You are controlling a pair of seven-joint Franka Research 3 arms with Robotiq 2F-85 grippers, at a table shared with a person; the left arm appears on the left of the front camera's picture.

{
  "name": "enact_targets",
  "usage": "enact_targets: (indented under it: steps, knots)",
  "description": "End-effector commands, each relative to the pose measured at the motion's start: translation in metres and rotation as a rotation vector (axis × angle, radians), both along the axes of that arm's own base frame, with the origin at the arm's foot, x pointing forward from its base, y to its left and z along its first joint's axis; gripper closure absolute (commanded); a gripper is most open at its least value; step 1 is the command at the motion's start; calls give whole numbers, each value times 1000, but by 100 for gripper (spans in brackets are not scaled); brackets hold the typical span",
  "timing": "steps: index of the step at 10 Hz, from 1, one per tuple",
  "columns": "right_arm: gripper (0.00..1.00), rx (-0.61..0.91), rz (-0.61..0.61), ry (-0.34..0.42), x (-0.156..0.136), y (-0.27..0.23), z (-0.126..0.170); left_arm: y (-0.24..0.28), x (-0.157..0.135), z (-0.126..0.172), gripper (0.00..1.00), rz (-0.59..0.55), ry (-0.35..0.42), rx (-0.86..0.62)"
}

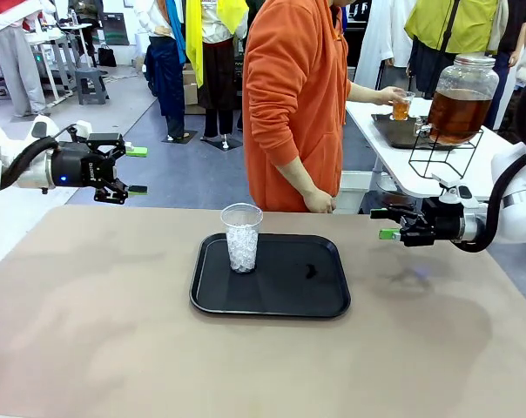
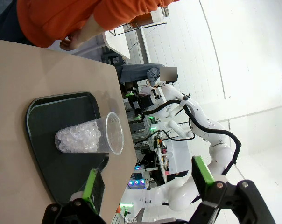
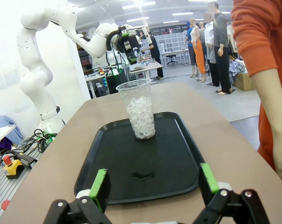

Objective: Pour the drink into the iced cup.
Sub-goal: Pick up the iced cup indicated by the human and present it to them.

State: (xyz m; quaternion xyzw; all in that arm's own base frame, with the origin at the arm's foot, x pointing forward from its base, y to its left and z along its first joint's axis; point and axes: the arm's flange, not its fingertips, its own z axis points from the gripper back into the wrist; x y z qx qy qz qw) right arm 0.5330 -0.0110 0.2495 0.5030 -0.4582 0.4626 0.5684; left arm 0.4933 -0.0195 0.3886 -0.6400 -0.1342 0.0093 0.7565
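Note:
A clear plastic cup of crushed ice [image 1: 242, 239] stands upright at the back left of a black tray [image 1: 280, 287] in the middle of the table. The drink [image 1: 401, 110], amber liquid in a small clear cup, is in the person's hand over the white side table behind. My left gripper [image 1: 138, 171] hovers open above the table's far left, well apart from the cup. My right gripper [image 1: 384, 223] hovers open to the right of the tray. The left wrist view shows the iced cup [image 2: 87, 137] beyond my open gripper [image 2: 148, 182]. In the right wrist view the iced cup [image 3: 140, 111] stands ahead of my open gripper [image 3: 152, 184].
A person in an orange top [image 1: 293, 96] stands at the table's far edge, one hand [image 1: 319, 202] resting near it. A large glass jar of amber liquid [image 1: 459, 103] sits on a wire stand on the white side table [image 1: 394, 157]. A small dark mark [image 1: 310, 271] lies on the tray.

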Motion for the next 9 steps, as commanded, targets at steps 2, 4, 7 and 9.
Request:
enact_targets:
  steps: [2,4,7,9]
  knots:
    - [0,3,1,-2,1,2,3,0,0,1,0,-5,-15,-8]
    - [0,3,1,-2,1,2,3,0,0,1,0,-5,-15,-8]
    - [0,3,1,-2,1,2,3,0,0,1,0,-5,-15,-8]
    - [0,3,1,-2,1,2,3,0,0,1,0,-5,-15,-8]
